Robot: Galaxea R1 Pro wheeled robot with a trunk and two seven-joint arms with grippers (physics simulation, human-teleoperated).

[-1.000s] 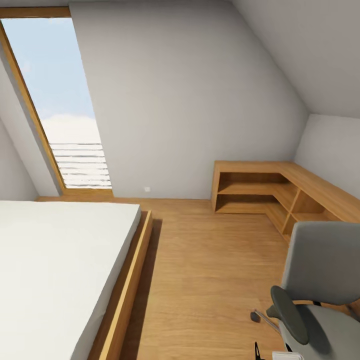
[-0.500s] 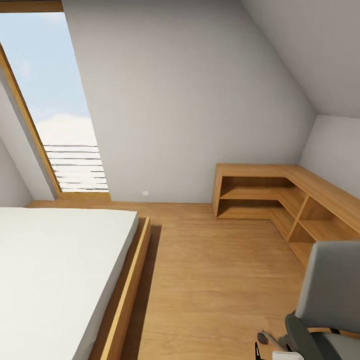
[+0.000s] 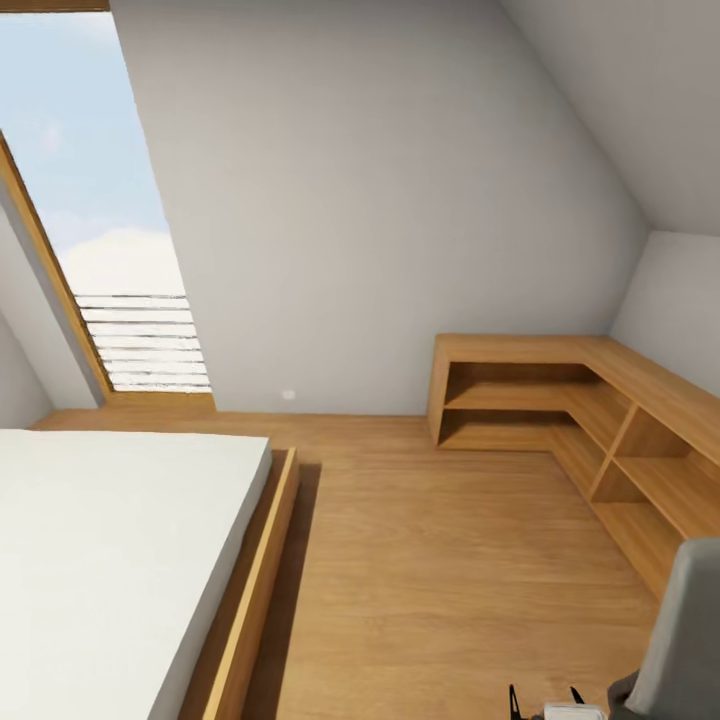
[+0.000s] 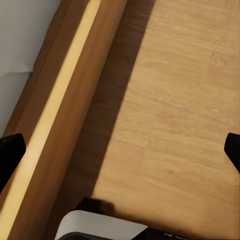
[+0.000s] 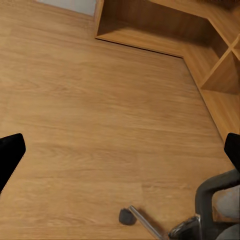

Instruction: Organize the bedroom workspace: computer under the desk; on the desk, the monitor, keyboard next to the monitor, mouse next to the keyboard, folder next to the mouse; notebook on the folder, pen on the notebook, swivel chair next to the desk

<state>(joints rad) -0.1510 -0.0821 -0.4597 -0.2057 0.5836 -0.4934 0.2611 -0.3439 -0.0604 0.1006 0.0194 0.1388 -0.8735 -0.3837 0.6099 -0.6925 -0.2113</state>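
The swivel chair's grey back [image 3: 686, 640] sits at the bottom right corner of the head view. In the right wrist view its chrome leg with a castor [image 5: 131, 216] and a black armrest [image 5: 215, 192] show on the wooden floor. My right gripper [image 5: 120, 152] is open above the bare floor beside the chair. My left gripper [image 4: 120, 152] is open too, above the floor along the bed's wooden frame [image 4: 60, 115]. Neither holds anything. The desk, computer, monitor, keyboard, mouse, folder, notebook and pen are out of view.
A low bed with a white mattress [image 3: 100, 560] and wooden frame [image 3: 255, 590] takes up the left. Light wooden corner shelving [image 3: 560, 400] lines the far right wall under the sloped ceiling. A tall slanted window [image 3: 100, 230] is at the back left. Wooden floor [image 3: 440, 560] lies between.
The camera has moved: the whole view has shifted, so the chair has slid toward the bottom right corner and more of the shelving's right wing shows. Nothing was grasped.
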